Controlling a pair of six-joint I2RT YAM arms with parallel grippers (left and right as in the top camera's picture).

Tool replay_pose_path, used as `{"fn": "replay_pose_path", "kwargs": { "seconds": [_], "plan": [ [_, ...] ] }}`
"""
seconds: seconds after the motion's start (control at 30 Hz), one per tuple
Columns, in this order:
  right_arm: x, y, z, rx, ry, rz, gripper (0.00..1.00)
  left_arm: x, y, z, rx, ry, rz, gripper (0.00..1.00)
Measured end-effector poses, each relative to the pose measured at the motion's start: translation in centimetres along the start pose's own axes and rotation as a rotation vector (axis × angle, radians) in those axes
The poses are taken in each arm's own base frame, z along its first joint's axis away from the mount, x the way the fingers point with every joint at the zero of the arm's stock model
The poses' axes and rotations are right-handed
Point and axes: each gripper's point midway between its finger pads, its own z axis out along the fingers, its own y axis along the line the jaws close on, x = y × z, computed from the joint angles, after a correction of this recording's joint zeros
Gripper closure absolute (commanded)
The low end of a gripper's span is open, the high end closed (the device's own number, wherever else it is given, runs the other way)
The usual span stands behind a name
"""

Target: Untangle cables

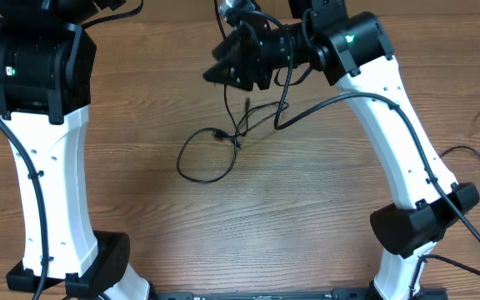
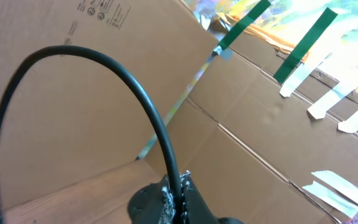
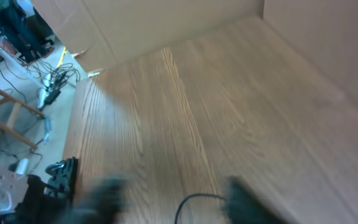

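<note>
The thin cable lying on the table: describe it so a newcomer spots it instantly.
Start at the wooden table, between the white left arm and right arm. Near its middle, just below the right gripper, the thin black cable lies in a loose open loop. Unlike the thicker black wire arching along the right arm, it is much thinner and its loop rests on the wood.

The brown wood-grain table [image 1: 265, 217] carries a thin black cable [image 1: 180, 160] lying near its middle in a loose open loop, knotted at the loop's upper right, while a second black wire [image 1: 472, 149] curves near the right edge.
</note>
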Motion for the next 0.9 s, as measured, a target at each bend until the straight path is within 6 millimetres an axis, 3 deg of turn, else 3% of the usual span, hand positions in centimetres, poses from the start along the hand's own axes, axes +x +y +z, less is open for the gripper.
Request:
{"fn": "replay_pose_path", "kwargs": {
  "seconds": [0.17, 0.2, 0.3, 0.4, 0.47, 0.57, 0.7, 0.77, 0.9],
  "plan": [
    [0.7, -0.8, 0.0, 0.012, 0.015, 0.059, 0.96, -0.2, 2.5, -1.4, -0.076, 0.004, -0.045, 0.96],
    [0.7, -0.9, -0.1, 0.016, 0.014, 0.068, 0.96, -0.3, 3.0, -1.7, -0.092, 0.004, -0.054, 0.91],
    [0.7, -1.9, -0.8, 0.041, 0.004, 0.104, 0.96, -0.2, 5.0, -3.0, -0.158, 0.01, -0.086, 0.59],
    [0.3, -3.2, -1.9, 0.076, -0.023, 0.131, 0.96, 0.5, 6.9, -4.0, -0.226, 0.034, -0.111, 0.37],
    [-0.2, -3.7, -2.7, 0.099, -0.046, 0.135, 0.97, 1.7, 7.9, -4.4, -0.271, 0.069, -0.128, 0.28],
    [-1.7, -4.1, -4.9, 0.16, -0.096, 0.141, 0.96, 3.8, 9.6, -5.2, -0.364, 0.13, -0.15, 0.24],
    [-4.0, -4.1, -9.4, 0.273, -0.181, 0.133, 0.96, 6.4, 11.7, -6.7, -0.492, 0.212, -0.17, 0.21],
    [-5.9, -3.7, -14.5, 0.389, -0.268, 0.12, 0.96, 7.8, 12.8, -7.6, -0.555, 0.268, -0.156, 0.2],
    [-7.9, -3.2, -21.6, 0.542, -0.395, 0.099, 0.96, 10.4, 14.1, -8.8, -0.619, 0.372, -0.167, 0.19]
  ]
}}
